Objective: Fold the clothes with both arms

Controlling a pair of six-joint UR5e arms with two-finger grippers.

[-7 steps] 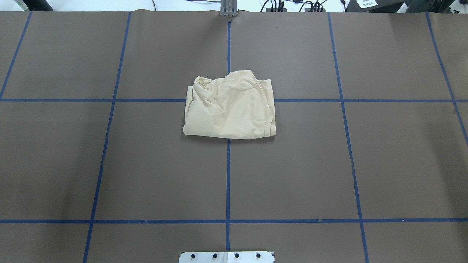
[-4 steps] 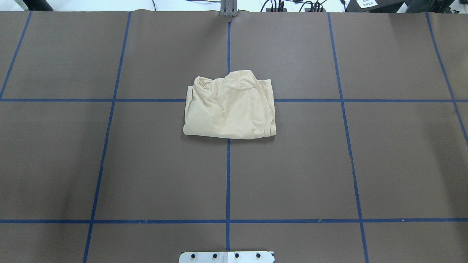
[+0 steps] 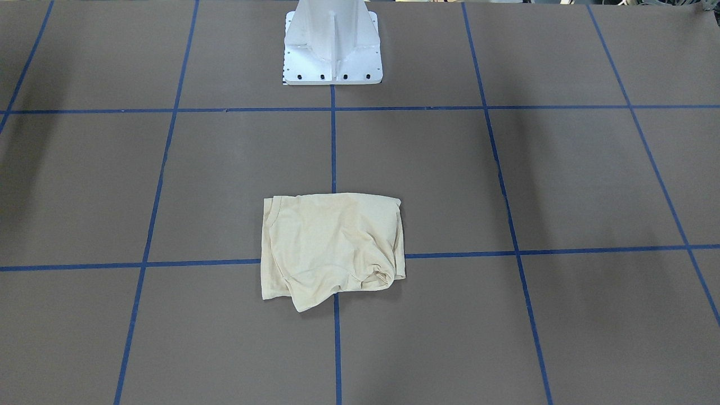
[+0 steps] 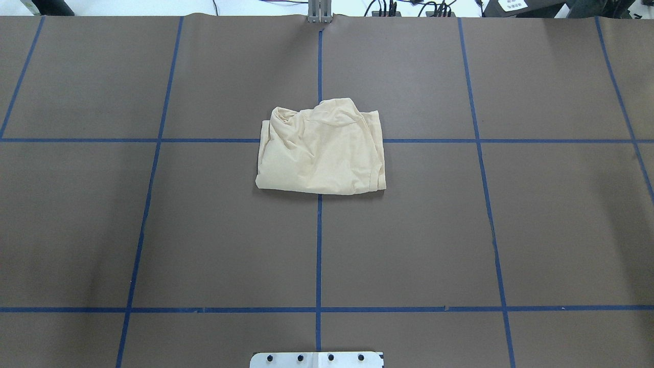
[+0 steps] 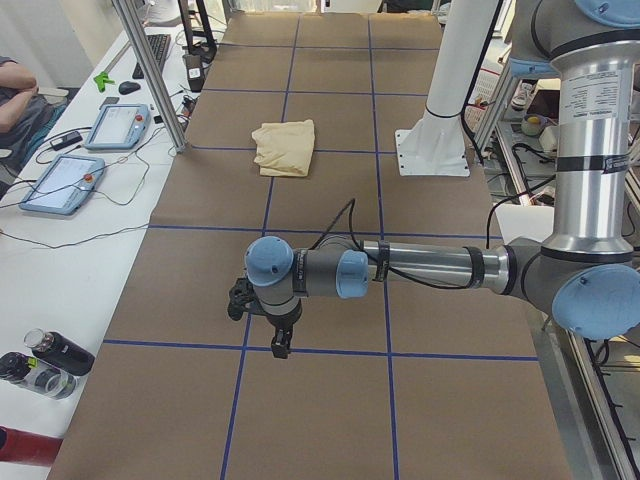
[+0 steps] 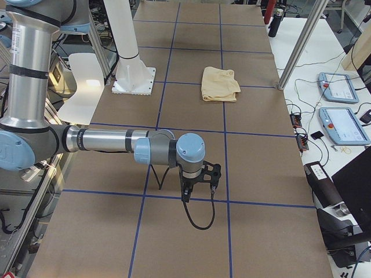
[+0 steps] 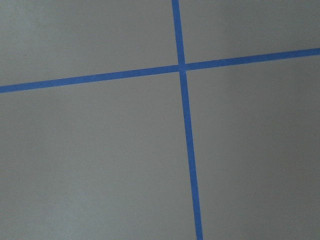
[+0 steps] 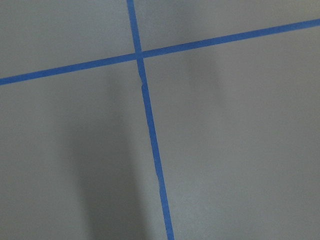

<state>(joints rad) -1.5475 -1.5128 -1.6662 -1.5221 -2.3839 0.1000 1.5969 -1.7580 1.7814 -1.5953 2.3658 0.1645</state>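
The cream-yellow T-shirt [image 4: 322,151] lies folded into a small rumpled rectangle at the table's middle, plain side up, with no print showing. It also shows in the front view [image 3: 332,247] and both side views [image 5: 285,147] [image 6: 219,83]. My left gripper [image 5: 275,340] hangs over the table far from the shirt, seen only in the left side view. My right gripper [image 6: 197,186] hangs the same way at the other end, seen only in the right side view. I cannot tell whether either is open or shut. Both wrist views show only table cover.
The brown table cover [image 4: 204,230] carries a grid of blue tape lines. The white pedestal base [image 3: 333,50] stands at the robot's edge. Tablets [image 6: 342,116], cables and bottles [image 5: 45,360] lie on the white benches beyond the far edge. A person sits there [image 5: 20,100].
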